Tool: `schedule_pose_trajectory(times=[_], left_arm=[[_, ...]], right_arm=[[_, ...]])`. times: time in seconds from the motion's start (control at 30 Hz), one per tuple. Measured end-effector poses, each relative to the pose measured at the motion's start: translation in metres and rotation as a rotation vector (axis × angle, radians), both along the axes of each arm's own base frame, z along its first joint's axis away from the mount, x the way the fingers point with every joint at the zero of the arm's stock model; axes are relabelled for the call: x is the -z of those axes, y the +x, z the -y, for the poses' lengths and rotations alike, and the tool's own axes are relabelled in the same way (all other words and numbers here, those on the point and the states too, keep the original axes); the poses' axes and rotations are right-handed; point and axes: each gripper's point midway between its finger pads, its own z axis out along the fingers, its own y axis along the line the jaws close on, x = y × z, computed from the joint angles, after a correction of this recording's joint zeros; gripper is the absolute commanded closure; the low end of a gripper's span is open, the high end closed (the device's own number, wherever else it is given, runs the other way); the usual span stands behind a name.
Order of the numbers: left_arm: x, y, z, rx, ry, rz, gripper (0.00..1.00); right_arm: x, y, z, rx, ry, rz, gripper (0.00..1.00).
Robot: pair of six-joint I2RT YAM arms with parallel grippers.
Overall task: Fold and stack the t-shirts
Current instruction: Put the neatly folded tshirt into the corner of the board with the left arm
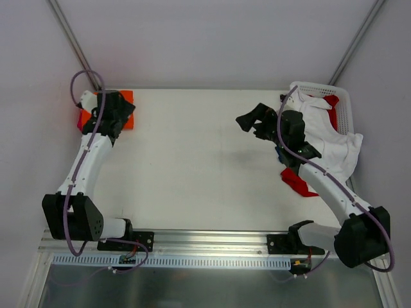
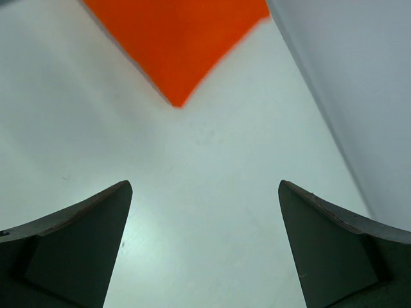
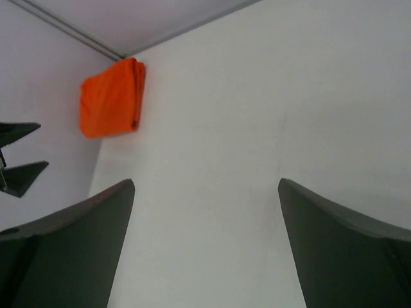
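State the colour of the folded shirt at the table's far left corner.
The folded shirt is bright orange, clearest in the right wrist view.

Orange t-shirt: soft matt cloth. Table: smooth, matt surface. Basket: slotted, probably plastic.

A white bench is sitting between pale grey walls; an aluminium rail is running along its near edge.
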Motion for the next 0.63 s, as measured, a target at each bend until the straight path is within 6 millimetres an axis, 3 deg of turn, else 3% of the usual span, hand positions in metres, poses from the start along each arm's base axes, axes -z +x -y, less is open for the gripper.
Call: schedule_pose_trajectory(times=[0.17, 0.23, 0.33, 0.4, 0.5, 0.63], left_arm=[[0.028, 0.015, 0.132, 0.432, 0.047, -0.059, 0.01], [0.048, 0.012, 0.173, 0.575, 0.090, -0.106, 0.01], [0.077, -0.005, 0.227, 0.783, 0.158, -0.177, 0.01], [0.079, -0.020, 0.254, 0.901, 0.194, -0.172, 0.01], [0.064, -0.041, 0.279, 1.032, 0.221, -0.098, 0.01], [0.019, -0.060, 0.277, 1.097, 0.242, 0.068, 0.01]], right_arm=[[-0.071, -0.016, -0.001, 0.027, -0.263, 0.091, 0.01], [-0.082, -0.025, 0.006, 0.028, -0.330, 0.098, 0.00], [-0.079, -0.045, 0.010, -0.002, -0.408, 0.090, 0.00], [-0.073, -0.056, 0.008, -0.033, -0.444, 0.079, 0.01], [-0.064, -0.066, 0.006, -0.070, -0.498, 0.066, 0.01], [-0.058, -0.074, 0.002, -0.115, -0.556, 0.072, 0.00]])
